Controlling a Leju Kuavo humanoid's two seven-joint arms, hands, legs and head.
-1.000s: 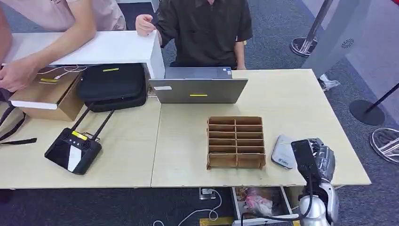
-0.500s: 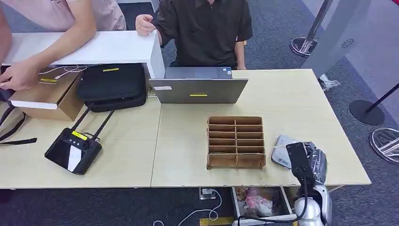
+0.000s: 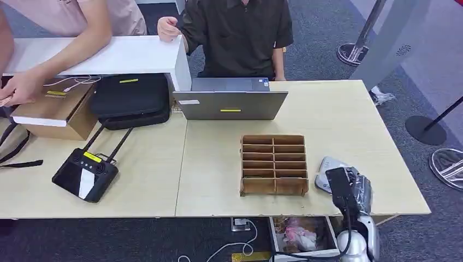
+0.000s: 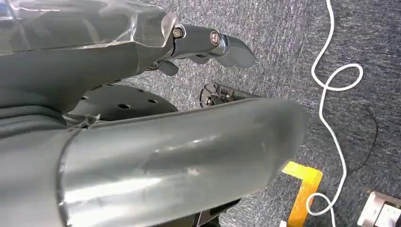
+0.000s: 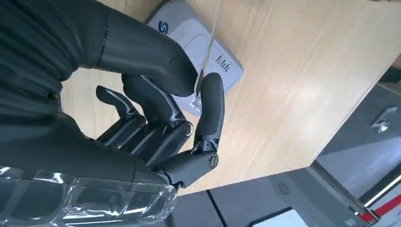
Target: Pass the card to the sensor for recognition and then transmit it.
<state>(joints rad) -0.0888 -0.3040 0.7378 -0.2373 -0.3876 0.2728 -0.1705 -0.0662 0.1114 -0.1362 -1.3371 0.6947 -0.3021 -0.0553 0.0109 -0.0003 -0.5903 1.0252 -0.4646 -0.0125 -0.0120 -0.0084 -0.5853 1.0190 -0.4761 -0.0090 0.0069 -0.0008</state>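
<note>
- Card [image 5: 208, 45], seen edge-on in the right wrist view, is pinched between the thumb and a finger of the right robot hand [image 5: 156, 109], just above the sensor [image 5: 201, 49].
- Right robot hand [image 3: 349, 188] hangs over the worktop [image 3: 349, 117] near its front right corner.
- Sensor [image 3: 326, 170], a flat grey pad, lies on the worktop just right of the wooden divider tray [image 3: 273, 165].
- Left robot hand [image 4: 208, 45] hangs above grey carpet; its fingers are extended with nothing in them.
- Black controller [image 3: 85, 173] sits near the front left edge.
- Laptop [image 3: 230, 103], black case [image 3: 130, 99] and cardboard box [image 3: 54, 109] line the far edge.
- 2 people are behind the worktop.
</note>
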